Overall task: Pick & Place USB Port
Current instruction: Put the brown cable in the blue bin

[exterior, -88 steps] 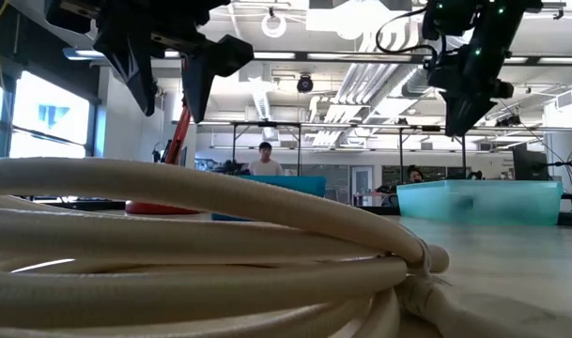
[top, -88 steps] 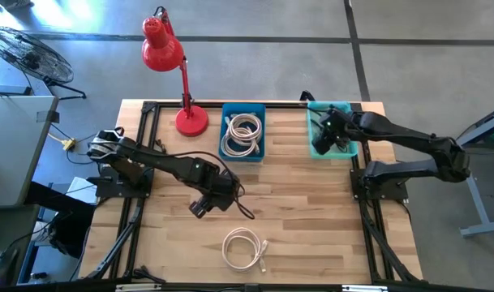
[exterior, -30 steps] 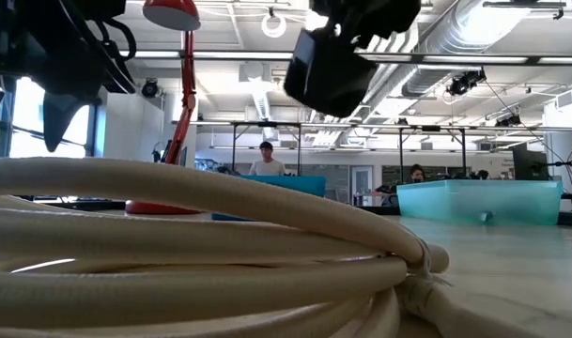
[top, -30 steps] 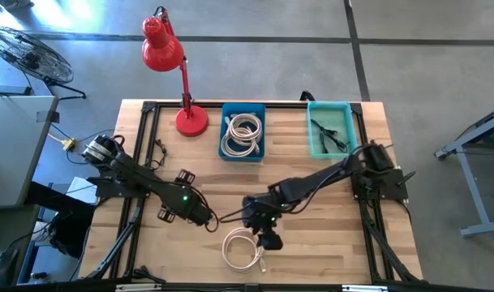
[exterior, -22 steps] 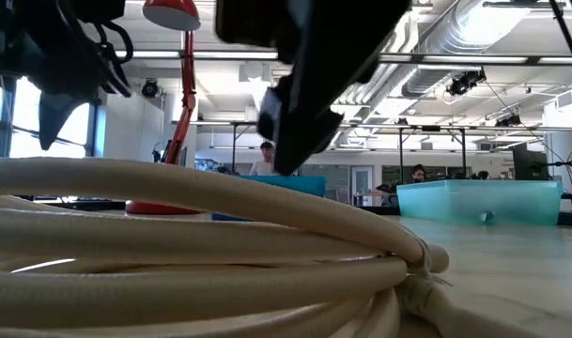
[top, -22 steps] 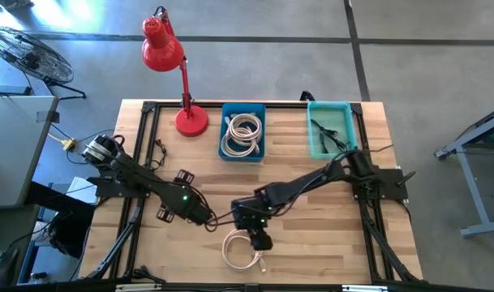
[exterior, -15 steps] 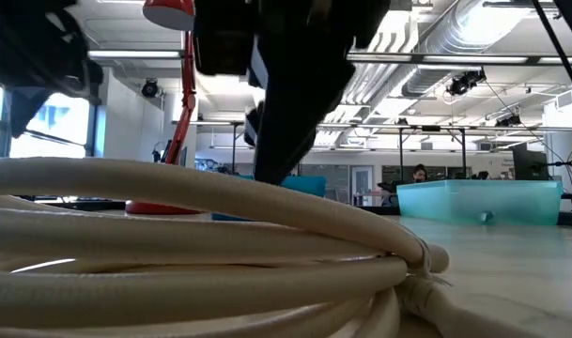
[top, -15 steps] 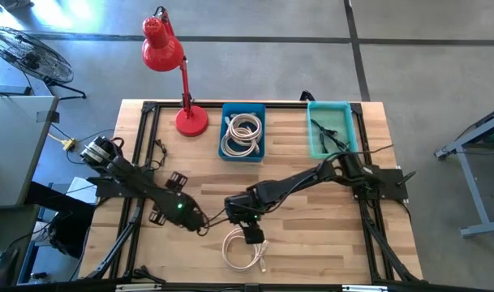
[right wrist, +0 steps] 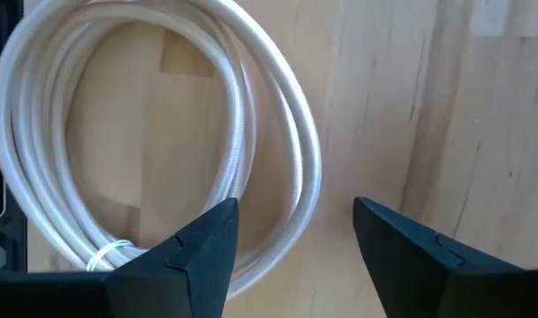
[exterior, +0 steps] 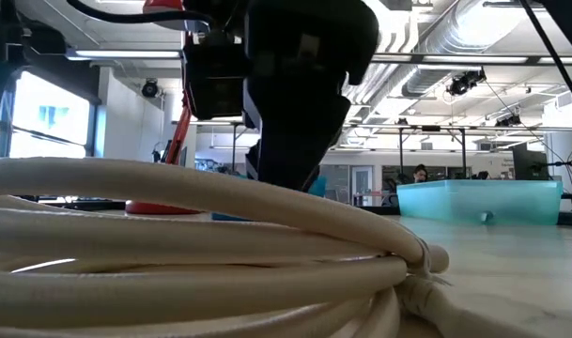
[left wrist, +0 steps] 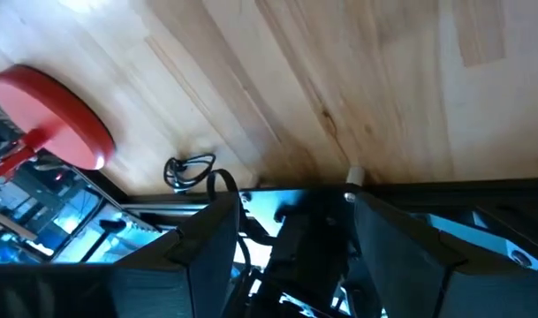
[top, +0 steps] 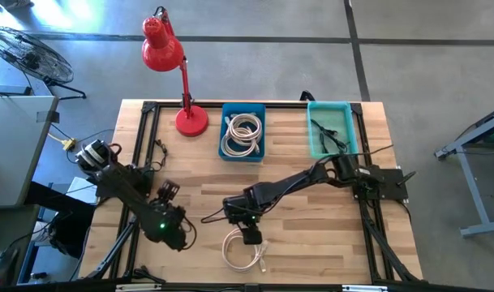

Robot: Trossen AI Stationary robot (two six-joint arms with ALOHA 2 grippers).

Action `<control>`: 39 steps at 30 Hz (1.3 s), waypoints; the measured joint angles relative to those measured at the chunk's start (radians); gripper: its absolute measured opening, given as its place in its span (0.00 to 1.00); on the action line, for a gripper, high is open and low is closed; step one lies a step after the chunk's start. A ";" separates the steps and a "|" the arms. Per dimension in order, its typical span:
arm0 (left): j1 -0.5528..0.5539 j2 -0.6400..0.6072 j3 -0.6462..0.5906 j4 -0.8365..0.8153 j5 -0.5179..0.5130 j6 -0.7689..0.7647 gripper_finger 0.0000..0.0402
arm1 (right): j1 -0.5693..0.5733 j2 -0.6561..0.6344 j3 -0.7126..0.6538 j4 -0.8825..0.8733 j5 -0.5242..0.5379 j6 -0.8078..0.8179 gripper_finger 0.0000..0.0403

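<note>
Hovering over the coiled white USB cable (top: 245,248) at the worktop's (top: 311,203) front edge, right claw (top: 251,236) has fingers apart, one either side of the coil's rim in the wrist view, holding nothing. Left claw (top: 167,191) sits near the front-left corner, fingers apart, empty. Blue bin (top: 243,132) w/ more white cables at back.

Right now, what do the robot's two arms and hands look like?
Both arms are dark, slender and jointed, with thin black cables trailing along them. The left hand and right hand each end in two black, wedge-shaped fingers. A small green light glows on the left arm.
</note>
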 joint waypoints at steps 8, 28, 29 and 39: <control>-0.011 0.000 0.000 0.000 -0.015 -0.034 0.55 | -0.020 0.002 -0.001 -0.039 0.184 0.018 0.33; -0.011 0.001 0.000 0.417 -0.191 0.088 0.55 | -0.049 -0.078 -0.011 -0.102 0.562 -0.012 0.02; -0.011 0.002 0.000 0.433 -0.192 0.083 0.55 | -0.048 -0.100 -0.009 -0.120 0.590 -0.003 0.01; -0.011 0.003 0.000 0.496 -0.395 0.113 0.55 | 0.020 -0.279 -0.006 -0.239 0.776 0.063 0.01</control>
